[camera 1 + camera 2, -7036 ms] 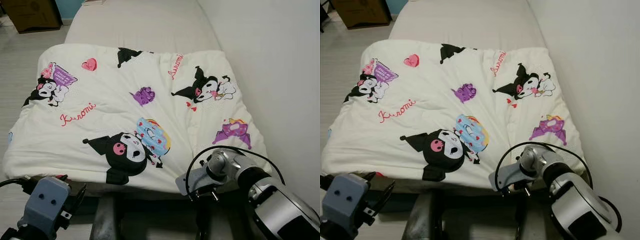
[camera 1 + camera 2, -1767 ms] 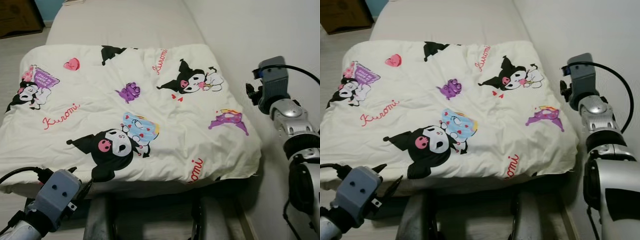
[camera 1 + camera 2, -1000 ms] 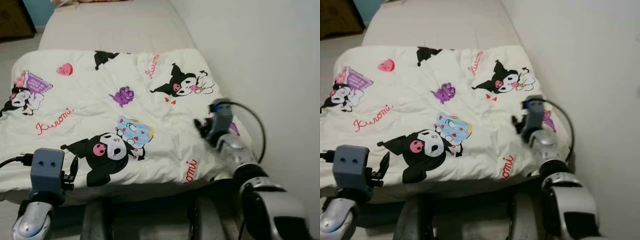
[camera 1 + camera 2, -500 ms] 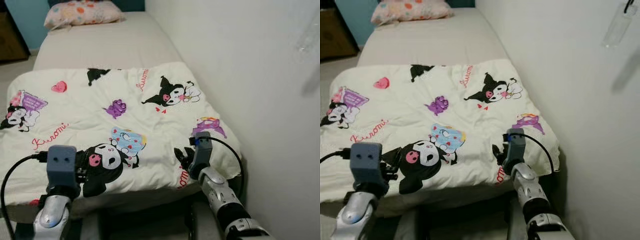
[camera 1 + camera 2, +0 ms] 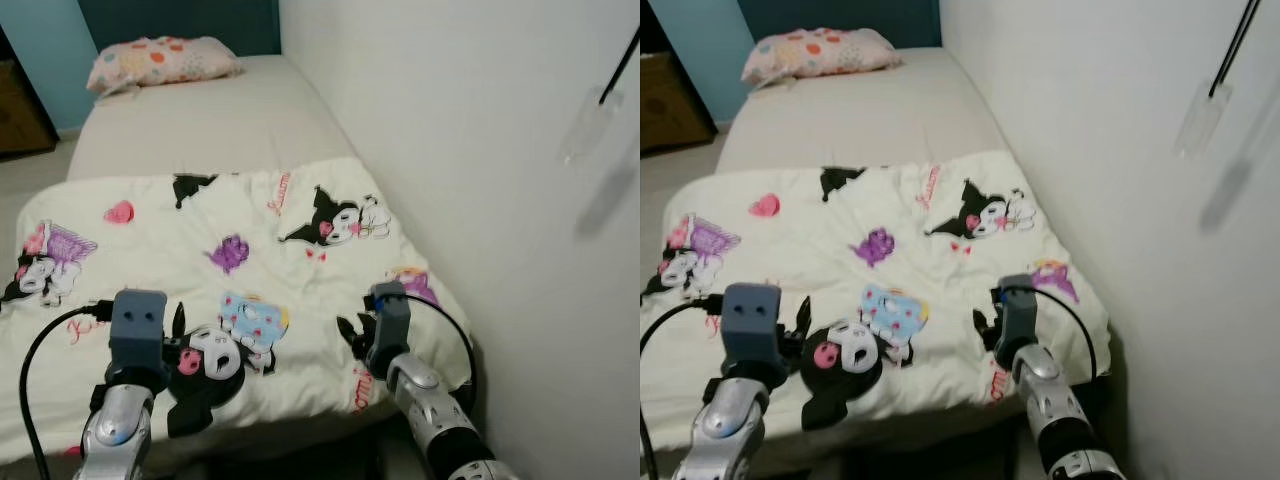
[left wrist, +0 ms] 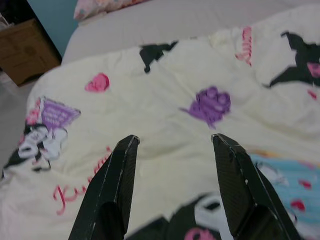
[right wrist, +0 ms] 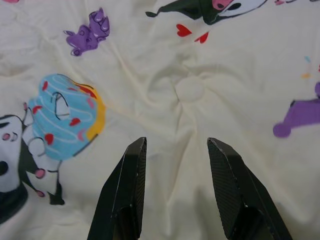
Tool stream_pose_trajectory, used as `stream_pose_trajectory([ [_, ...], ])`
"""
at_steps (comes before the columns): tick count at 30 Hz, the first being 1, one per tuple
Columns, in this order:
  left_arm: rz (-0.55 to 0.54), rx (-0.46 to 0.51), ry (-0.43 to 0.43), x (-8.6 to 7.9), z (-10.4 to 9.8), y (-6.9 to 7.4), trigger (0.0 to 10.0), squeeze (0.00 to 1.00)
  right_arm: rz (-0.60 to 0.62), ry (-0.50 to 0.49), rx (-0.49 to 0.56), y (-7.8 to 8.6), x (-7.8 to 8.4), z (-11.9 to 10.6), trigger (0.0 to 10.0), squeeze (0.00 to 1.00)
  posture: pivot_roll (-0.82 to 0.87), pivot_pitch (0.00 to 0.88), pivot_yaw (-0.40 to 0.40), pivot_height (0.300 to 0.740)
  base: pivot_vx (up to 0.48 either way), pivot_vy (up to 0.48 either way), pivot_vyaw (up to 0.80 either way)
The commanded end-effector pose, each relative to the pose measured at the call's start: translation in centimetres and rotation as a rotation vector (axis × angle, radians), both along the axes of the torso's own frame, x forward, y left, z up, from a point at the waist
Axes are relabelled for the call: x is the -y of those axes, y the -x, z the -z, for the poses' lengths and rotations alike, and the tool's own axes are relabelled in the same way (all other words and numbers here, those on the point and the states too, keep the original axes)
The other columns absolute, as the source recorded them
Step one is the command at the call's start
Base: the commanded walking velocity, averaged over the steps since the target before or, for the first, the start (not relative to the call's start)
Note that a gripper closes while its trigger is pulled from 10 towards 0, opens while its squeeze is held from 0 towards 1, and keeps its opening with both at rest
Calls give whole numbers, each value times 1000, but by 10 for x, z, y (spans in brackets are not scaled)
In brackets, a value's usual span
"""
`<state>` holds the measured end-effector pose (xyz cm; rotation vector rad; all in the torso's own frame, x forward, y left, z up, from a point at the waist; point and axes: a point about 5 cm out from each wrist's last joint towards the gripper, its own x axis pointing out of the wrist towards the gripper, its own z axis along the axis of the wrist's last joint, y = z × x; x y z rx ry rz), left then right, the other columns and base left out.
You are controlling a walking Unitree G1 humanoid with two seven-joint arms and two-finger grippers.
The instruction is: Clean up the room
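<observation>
Both arms have risen; left gripper (image 6: 172, 145) and right gripper (image 7: 175, 147) are hovering, fingers apart, over the near blanket (image 5: 270, 250) on the bed (image 5: 200, 130).

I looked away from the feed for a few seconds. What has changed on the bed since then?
Both grippers rose from below the foot edge to hover open over the blanket: left gripper, right gripper. The camera tilted up, bringing the pillow into view. The blanket stayed spread flat.

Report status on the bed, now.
Left gripper open, above the comforter near its foot end. Right gripper open, over the comforter's wall side, holding nothing. Comforter spread flat; pillow at the head. Nothing in the way.
</observation>
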<state>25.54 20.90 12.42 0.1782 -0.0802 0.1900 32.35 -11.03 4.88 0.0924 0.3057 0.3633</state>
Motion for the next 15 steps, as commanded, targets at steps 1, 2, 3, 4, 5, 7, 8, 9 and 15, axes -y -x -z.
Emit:
stream_pose_trajectory([
  [1,-8,-12,-20,-2,4,-1,10000,0,-18,16,-5,3,-4,3,10000,0,-49,48,-3,636,0,0,0],
  [2,-8,-9,-24,-1,2,-2,10000,0,-19,31,-2,4,-5,3,10000,0,-47,44,-1,636,0,0,0],
  [3,-8,-9,-24,-1,2,-2,10000,0,-19,31,-2,4,-5,3,10000,0,-47,44,-1,636,0,0,0],
  [4,-8,-5,-28,-1,2,-3,10000,0,-22,42,-2,4,-6,4,10000,0,-46,41,1,636,0,0,0],
  [5,-8,-3,-29,0,1,-4,10000,0,-22,47,-3,5,-7,5,10000,0,-42,40,4,636,0,0,0],
  [7,-8,-3,-29,0,1,-4,10000,0,-22,47,-3,5,-7,5,10000,0,-42,40,4,636,0,0,0],
  [8,-5,2,-32,2,0,-7,10000,0,-40,0,7,5,-12,2,10000,0,-46,25,1,636,0,0,0],
  [9,-5,2,-32,2,0,-7,10000,0,-40,0,7,5,-12,2,10000,0,-46,25,1,636,0,0,0],
  [15,50,-69,-27,9,24,-9,10000,0,-90,-48,-7,14,-24,8,10000,0,-59,13,-8,636,0,0,0],
])
